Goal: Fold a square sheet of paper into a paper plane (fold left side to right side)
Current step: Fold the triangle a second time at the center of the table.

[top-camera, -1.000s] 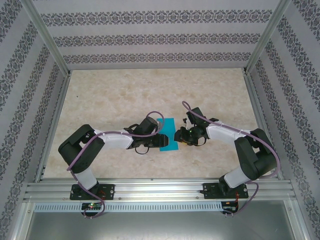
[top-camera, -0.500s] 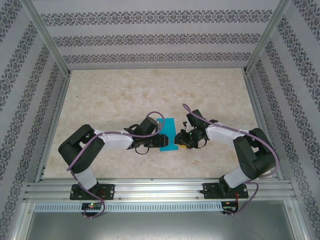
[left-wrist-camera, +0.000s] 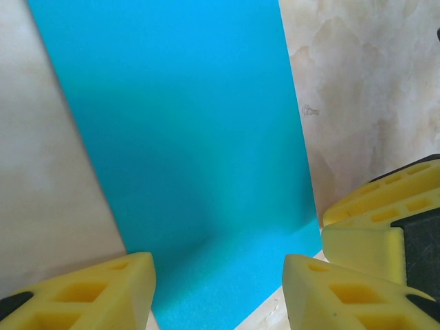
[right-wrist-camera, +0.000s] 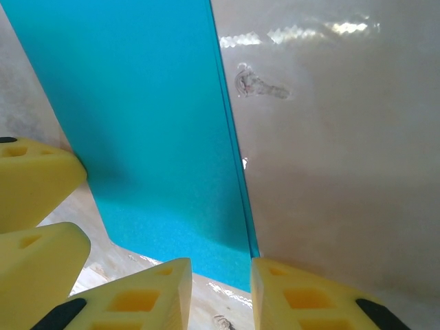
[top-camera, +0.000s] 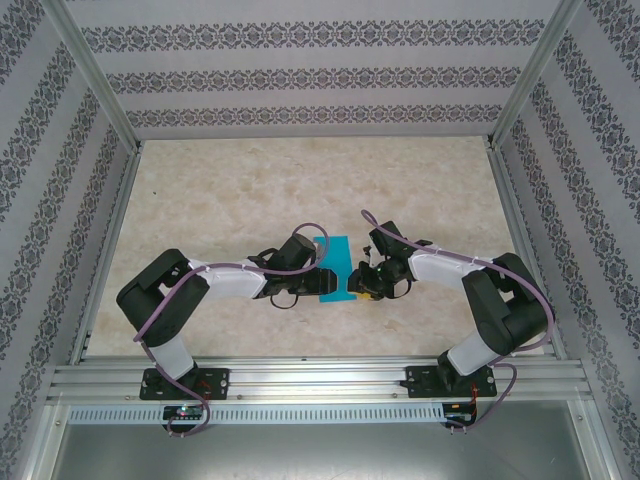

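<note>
The square sheet of paper (top-camera: 336,266) is bright teal and lies flat on the table as a narrow rectangle, with a doubled edge along its right side (right-wrist-camera: 234,172). My left gripper (left-wrist-camera: 218,292) is open, its yellow fingers straddling the sheet's (left-wrist-camera: 185,137) near end. My right gripper (right-wrist-camera: 221,292) is at the sheet's (right-wrist-camera: 144,117) near right corner. Its jaws are narrowly apart with the doubled edge between them, not pinched. In the top view both grippers, left (top-camera: 316,283) and right (top-camera: 360,284), meet at the sheet's near end. The paper plane is out of view.
The marbled beige table (top-camera: 250,190) is ringed by patterned walls and metal posts (top-camera: 100,90). The right gripper's fingers (left-wrist-camera: 375,223) show close beside my left ones, and the left gripper's fingers (right-wrist-camera: 34,185) sit just left of my right ones.
The right gripper has edged left toward the sheet's corner and its jaws have narrowed. The left arm and the sheet have stayed put.
</note>
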